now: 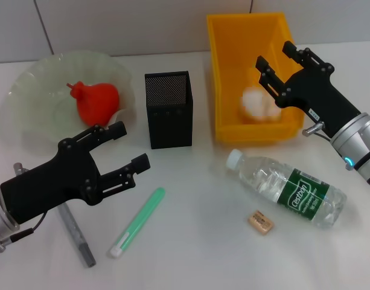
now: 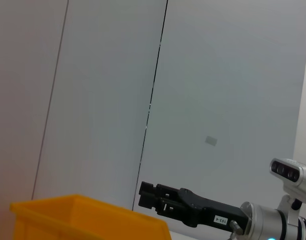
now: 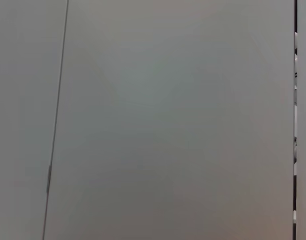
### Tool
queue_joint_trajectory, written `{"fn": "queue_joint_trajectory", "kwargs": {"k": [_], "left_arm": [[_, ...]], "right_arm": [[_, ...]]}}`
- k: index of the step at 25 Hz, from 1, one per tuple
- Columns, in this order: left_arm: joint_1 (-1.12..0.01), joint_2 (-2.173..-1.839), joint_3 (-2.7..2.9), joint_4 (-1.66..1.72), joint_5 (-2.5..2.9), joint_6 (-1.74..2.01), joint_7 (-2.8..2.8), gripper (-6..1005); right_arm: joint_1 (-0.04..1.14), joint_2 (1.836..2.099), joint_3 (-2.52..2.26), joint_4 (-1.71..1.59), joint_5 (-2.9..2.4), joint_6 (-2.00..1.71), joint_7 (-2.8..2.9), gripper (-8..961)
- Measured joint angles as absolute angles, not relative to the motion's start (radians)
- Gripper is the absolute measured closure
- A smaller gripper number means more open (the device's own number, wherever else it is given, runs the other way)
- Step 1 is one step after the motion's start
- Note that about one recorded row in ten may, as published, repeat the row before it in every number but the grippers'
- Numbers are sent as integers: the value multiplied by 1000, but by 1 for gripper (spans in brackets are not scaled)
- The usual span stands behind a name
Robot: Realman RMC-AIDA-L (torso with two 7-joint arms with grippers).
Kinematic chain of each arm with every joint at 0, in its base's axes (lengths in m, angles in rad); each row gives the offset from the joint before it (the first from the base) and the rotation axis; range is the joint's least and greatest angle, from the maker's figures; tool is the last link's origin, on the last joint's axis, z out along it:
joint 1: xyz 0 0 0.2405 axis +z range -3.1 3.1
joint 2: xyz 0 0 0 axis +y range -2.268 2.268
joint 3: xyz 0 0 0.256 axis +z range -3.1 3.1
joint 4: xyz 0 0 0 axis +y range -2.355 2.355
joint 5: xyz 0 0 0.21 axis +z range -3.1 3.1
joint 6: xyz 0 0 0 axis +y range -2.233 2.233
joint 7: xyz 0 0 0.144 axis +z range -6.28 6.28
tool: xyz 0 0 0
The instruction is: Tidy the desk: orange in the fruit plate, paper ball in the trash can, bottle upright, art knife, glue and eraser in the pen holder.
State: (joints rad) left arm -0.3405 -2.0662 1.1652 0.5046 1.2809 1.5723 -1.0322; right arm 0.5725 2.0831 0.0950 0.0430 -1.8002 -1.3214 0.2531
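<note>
The orange lies in the pale green fruit plate at the back left. The paper ball lies in the yellow trash can. The bottle lies on its side at the right front. The tan eraser lies just in front of it. The mint-green glue and the grey art knife lie at the left front. The black mesh pen holder stands in the middle. My left gripper is open and empty above the table, left of the glue. My right gripper is open and empty above the trash can.
The left wrist view shows the trash can's rim, my right gripper farther off, and the grey wall. The right wrist view shows only wall. A white wall runs behind the table.
</note>
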Motion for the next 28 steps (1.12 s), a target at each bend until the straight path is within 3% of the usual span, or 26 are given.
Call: {"fn": "queue_joint_trajectory", "kwargs": {"k": [6, 11, 17, 19, 28], "left_arm": [[-339, -2066, 1166, 505, 1282, 1573, -1032, 184], [-332, -2065, 1169, 505, 1316, 1589, -989, 184], [-309, -2067, 1170, 505, 1361, 1587, -917, 184], [-299, -2067, 1167, 504, 1361, 1586, -898, 184], [-258, -2065, 1160, 493, 1361, 1583, -870, 183]], "right_arm": [[550, 2082, 103, 39, -1796, -1401, 277, 339], [515, 2079, 124, -78, -1792, -1603, 495, 311], [535, 2081, -67, -468, -1799, -1670, 1013, 258], [532, 2083, -199, -644, -1794, -1690, 1214, 171], [459, 2077, -589, -1170, -1837, -1730, 1689, 175]]}}
